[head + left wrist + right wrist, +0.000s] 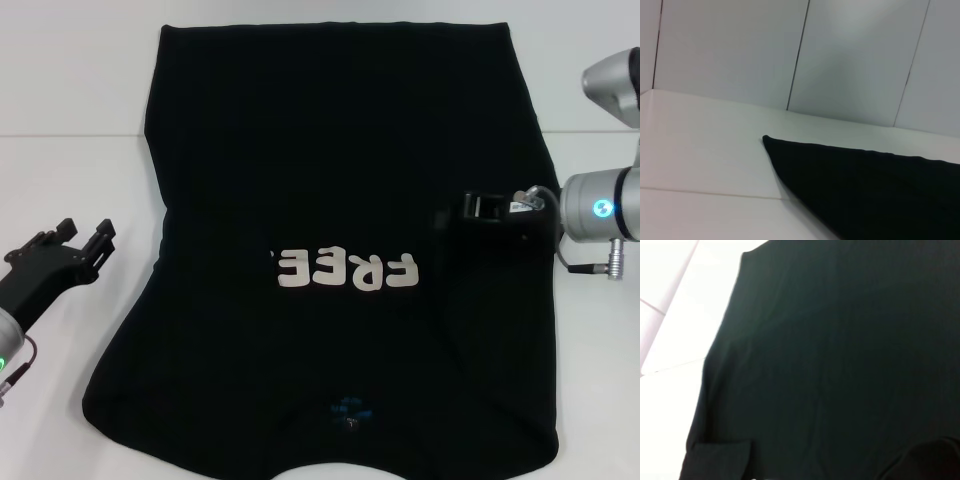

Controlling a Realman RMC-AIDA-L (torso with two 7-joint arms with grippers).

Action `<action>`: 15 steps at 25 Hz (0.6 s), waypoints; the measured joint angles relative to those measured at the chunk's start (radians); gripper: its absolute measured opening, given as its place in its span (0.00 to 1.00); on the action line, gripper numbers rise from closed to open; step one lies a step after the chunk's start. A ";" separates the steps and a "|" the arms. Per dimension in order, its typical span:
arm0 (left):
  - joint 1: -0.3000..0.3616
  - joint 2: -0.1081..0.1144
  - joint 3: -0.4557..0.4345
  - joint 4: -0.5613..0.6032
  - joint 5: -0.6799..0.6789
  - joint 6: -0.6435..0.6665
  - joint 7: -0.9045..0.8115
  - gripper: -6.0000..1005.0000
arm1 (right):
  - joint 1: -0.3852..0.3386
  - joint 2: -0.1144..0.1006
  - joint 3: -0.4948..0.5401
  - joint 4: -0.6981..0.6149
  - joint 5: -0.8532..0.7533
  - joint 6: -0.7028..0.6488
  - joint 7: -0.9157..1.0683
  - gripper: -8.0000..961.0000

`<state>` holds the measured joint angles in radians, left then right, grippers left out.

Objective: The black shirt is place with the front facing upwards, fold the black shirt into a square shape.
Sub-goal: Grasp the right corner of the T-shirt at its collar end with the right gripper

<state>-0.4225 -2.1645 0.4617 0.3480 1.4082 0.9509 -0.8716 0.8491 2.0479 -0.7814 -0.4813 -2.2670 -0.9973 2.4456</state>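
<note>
The black shirt (330, 180) lies flat on the white table (70, 180), front up. Its cream "FREE" letters (345, 270) read upside down, and the blue neck label (348, 408) is at the near edge. A sleeve spreads out at the near left; the right side runs in a straight edge. My right gripper (470, 212) hovers over the shirt's right half, black against the black cloth. My left gripper (88, 232) is open and empty over bare table, left of the shirt. The shirt also shows in the left wrist view (865, 185) and fills the right wrist view (830, 365).
The shirt's near edge runs to the front edge of the table. Bare white table lies to the left (60, 120) and far right (590, 150) of the shirt. A pale panelled wall (850, 60) stands behind the table.
</note>
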 joint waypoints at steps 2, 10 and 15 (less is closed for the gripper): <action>-0.001 0.000 0.000 -0.003 0.000 0.000 0.006 0.54 | 0.001 0.004 0.000 0.000 0.009 0.000 -0.016 0.08; 0.003 0.000 0.000 -0.010 0.000 0.004 0.007 0.54 | -0.011 0.006 0.007 -0.001 0.018 -0.003 -0.022 0.15; 0.004 0.000 0.005 -0.011 0.000 0.005 0.007 0.54 | -0.033 0.002 0.008 -0.016 0.071 -0.021 -0.053 0.45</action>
<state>-0.4187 -2.1645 0.4664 0.3368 1.4082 0.9559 -0.8651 0.8166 2.0496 -0.7739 -0.4975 -2.1956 -1.0187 2.3925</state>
